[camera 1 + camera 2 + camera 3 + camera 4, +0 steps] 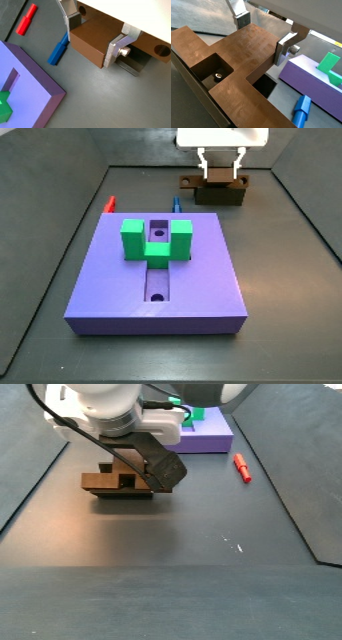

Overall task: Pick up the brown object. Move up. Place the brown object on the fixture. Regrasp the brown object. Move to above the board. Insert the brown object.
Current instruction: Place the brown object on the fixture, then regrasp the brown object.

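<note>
The brown object (244,55) sits on the fixture (221,195) at the far end of the floor, beyond the board (201,288). I judge it lies there so that I can take a fresh hold on it, one better suited to pushing it into the board than a grip from flat on the floor. In a wrist view its broad flat face runs between my fingers (286,47), and a square pocket with a small round hole at its bottom shows in the brown surface close to the camera.

My gripper (95,36) straddles the block, one silver plate on each side. In both wrist views the plates look to lie against the brown faces, and I am clenching the piece, not merely bracketing it.

The board lies nearer the camera in a side view, its groove running lengthwise, with the green block (155,238) standing astride that groove at its far part.

Counting: one brown object, one fixture, one board, one green block. Near the board's far left corner lies one red peg (108,203), and behind the far edge, right of its middle, one blue peg (177,203), well apart from each other and from my gripper.
</note>
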Tool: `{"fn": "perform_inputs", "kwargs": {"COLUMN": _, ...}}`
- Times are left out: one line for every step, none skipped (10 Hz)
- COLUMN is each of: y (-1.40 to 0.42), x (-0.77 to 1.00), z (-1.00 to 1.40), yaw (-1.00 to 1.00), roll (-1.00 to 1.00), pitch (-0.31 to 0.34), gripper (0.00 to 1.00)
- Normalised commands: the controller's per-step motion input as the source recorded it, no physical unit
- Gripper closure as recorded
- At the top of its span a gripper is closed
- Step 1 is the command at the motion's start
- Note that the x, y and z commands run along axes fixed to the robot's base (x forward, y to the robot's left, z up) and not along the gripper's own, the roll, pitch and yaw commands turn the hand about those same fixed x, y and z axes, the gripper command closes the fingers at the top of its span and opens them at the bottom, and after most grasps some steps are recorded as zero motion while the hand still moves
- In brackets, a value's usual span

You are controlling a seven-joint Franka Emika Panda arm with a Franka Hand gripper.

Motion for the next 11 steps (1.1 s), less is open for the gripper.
{"fn": "perform_inputs", "kwargs": {"y": 0.07, "x": 0.0, "z": -0.33, "yaw": 0.0, "roll": 0.07, "pitch": -0.051, "gripper": 1.0}}
{"fn": "perform_inputs", "kwargs": {"y": 0.0, "x": -0.05, "z": -0.33, "yaw": -0.01, "roll": 0.21, "pitch": 0.0, "gripper": 1.0}}
{"fn": "perform_inputs", "kwargs": {"y": 0.0, "x": -0.14, "z": -0.29, "yaw": -0.07, "roll": 0.1, "pitch": -0.011, "gripper": 1.0}}
{"fn": "perform_inputs", "kwargs": {"y": 0.0, "x": -0.01, "z": -0.11, "yaw": -0.03, "roll": 0.2, "pitch": 0.0, "gripper": 1.0}}
{"fn": "perform_inputs", "kwargs": {"y": 0.0, "x": 0.0, "z": 0.0, "yaw": 0.0, "roll": 0.0, "pitch": 0.0, "gripper": 1.0}}
{"fn": "perform_inputs", "kwargs": {"y": 0.0, "x": 0.0, "z": 0.0, "yaw": 0.0, "roll": 0.0, "pitch": 0.0, "gripper": 0.0}}
{"fn": "perform_inputs", "kwargs": {"y": 0.0, "x": -0.09, "z": 0.6, "yaw": -0.02, "roll": 0.62, "pitch": 0.0, "gripper": 0.0}}
{"fn": "perform_inputs", "kwargs": {"y": 0.09, "x": -0.07, "z": 0.86, "yaw": 0.0, "roll": 0.51, "pitch": 0.0, "gripper": 0.0}}
{"fn": "perform_inputs", "kwargs": {"y": 0.09, "x": -0.12, "z": 0.92, "yaw": 0.0, "roll": 0.53, "pitch": 0.0, "gripper": 0.0}}
{"fn": "perform_inputs", "kwargs": {"y": 0.02, "x": -0.12, "z": 0.82, "yaw": 0.0, "roll": 0.41, "pitch": -0.043, "gripper": 0.0}}
{"fn": "perform_inputs", "kwargs": {"y": 0.0, "x": 0.0, "z": 0.77, "yaw": 0.0, "roll": 0.39, "pitch": -0.1, "gripper": 0.0}}
